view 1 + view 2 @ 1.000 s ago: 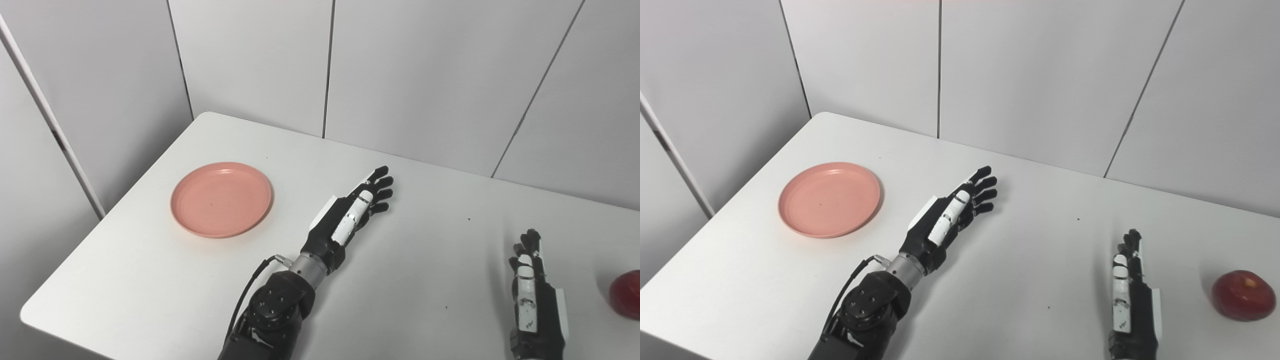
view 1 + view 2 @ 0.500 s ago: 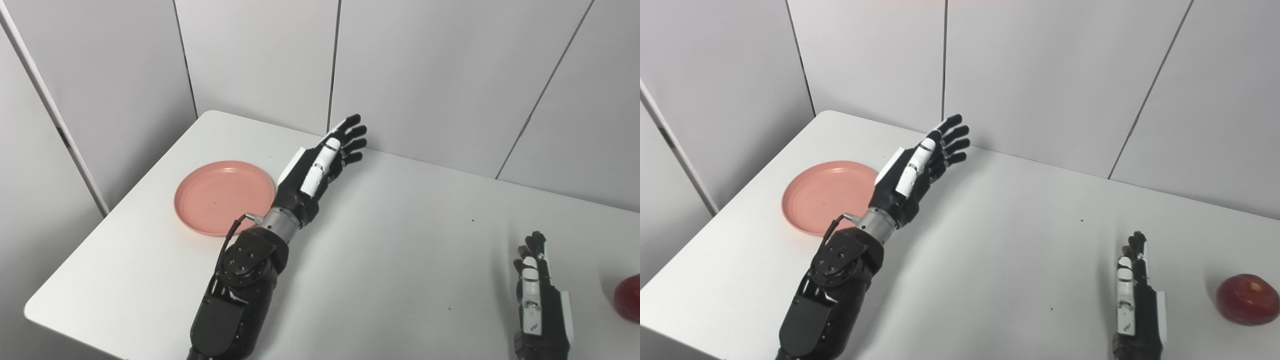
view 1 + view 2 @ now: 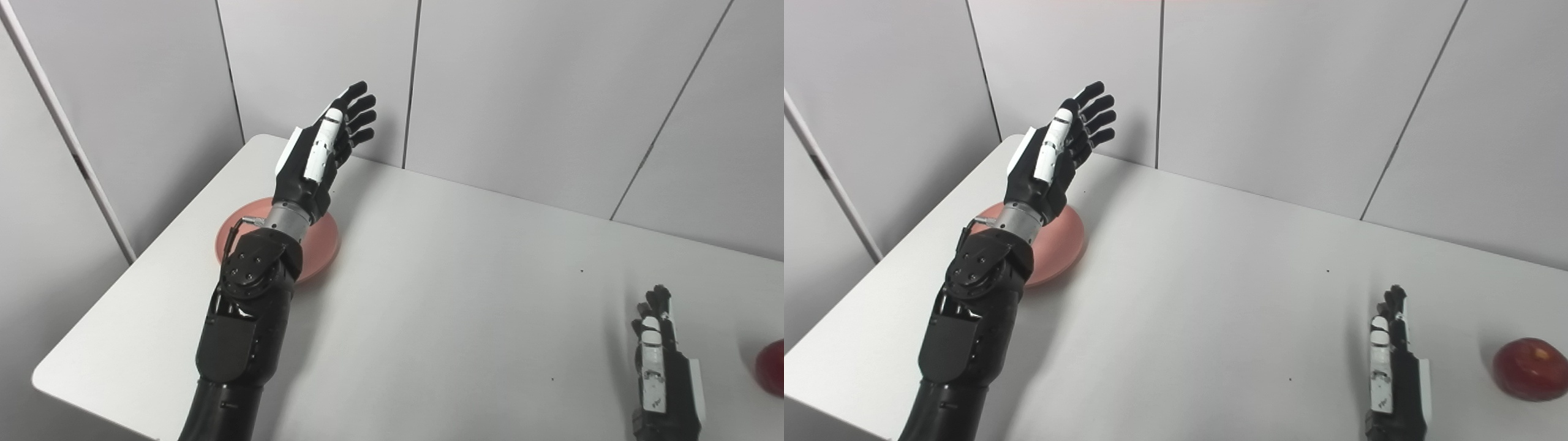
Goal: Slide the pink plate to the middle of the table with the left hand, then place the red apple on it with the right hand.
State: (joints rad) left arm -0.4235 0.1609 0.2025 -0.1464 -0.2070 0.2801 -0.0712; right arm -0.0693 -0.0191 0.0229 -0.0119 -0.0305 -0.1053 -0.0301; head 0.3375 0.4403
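Reaching high over the pink plate [image 3: 1062, 245] with the left hand [image 3: 1053, 150], fingers [image 3: 1096, 116] spread apart and holding nothing, palm edge-on, tips aimed toward the back wall [image 3: 520, 92]. Raised clear of the table [image 3: 459, 294], not touching the plate. Plate lying at the table's left side, partly hidden beneath the left wrist and forearm, so below and toward the robot from the fingertips, not ahead of them. Round, so no long axis to line up with. Probably calls for lowering the hand beyond the plate's far-left rim, then drawing it rightward toward the table's middle. Far nearer to the left hand than to the right.

Resting low at the near right, the right hand [image 3: 1390, 367], fingers straight and close together, empty. Just to its right, apart from it, the red apple [image 3: 1526, 369] on the table, not yet touched.
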